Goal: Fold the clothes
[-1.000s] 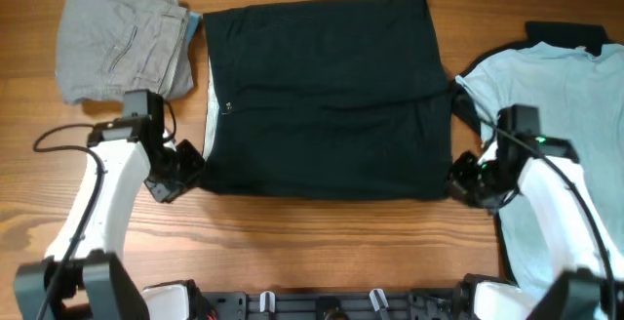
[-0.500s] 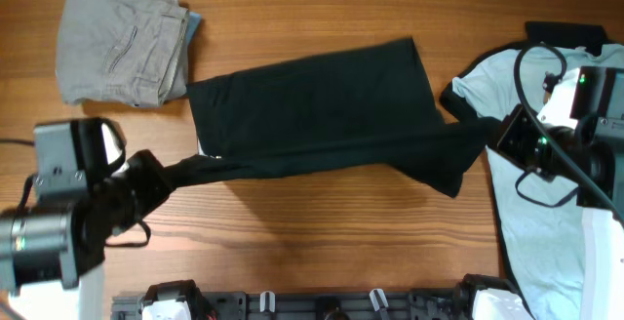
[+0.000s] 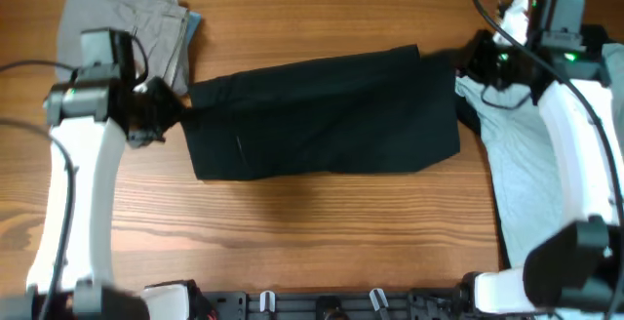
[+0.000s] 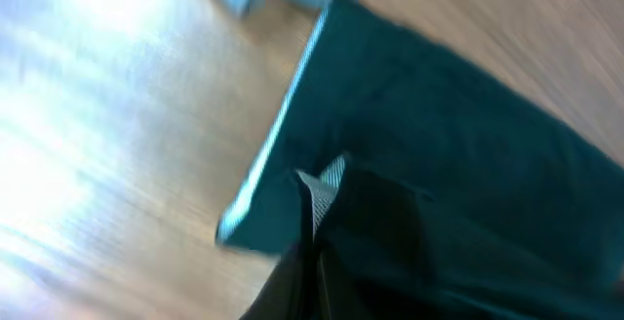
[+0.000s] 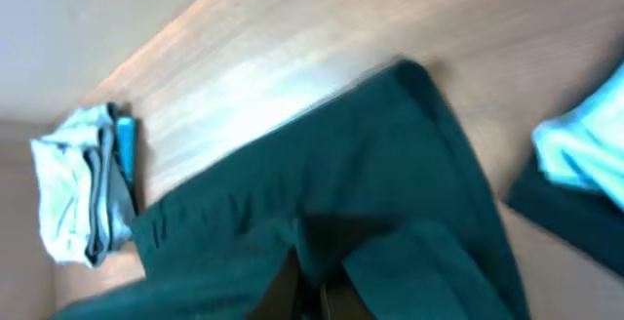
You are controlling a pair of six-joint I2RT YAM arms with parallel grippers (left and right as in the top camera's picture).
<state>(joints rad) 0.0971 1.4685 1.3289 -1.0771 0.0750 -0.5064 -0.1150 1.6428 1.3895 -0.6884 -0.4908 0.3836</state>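
Two grippers are engaged at opposite ends of the large black fabric shorts (image 3: 322, 115), which are partly lifted as a folded, roughly rectangular panel above the middle of the wooden table (image 3: 322, 232). The left gripper (image 3: 168, 117) is positioned at the left edge of the shorts, and the right gripper (image 3: 466, 64) at the far right corner. In both wrist views, which are blurred, black fabric is seen gathered up into the closed fingers; each gripper is pinched on the shorts. Folded grey fabric shorts (image 3: 146, 13) are located at the far left corner, partly covered by the left arm (image 3: 93, 183). A pale blue T-shirt (image 3: 526, 174) is spread at the right edge, beneath the right arm (image 3: 575, 135).
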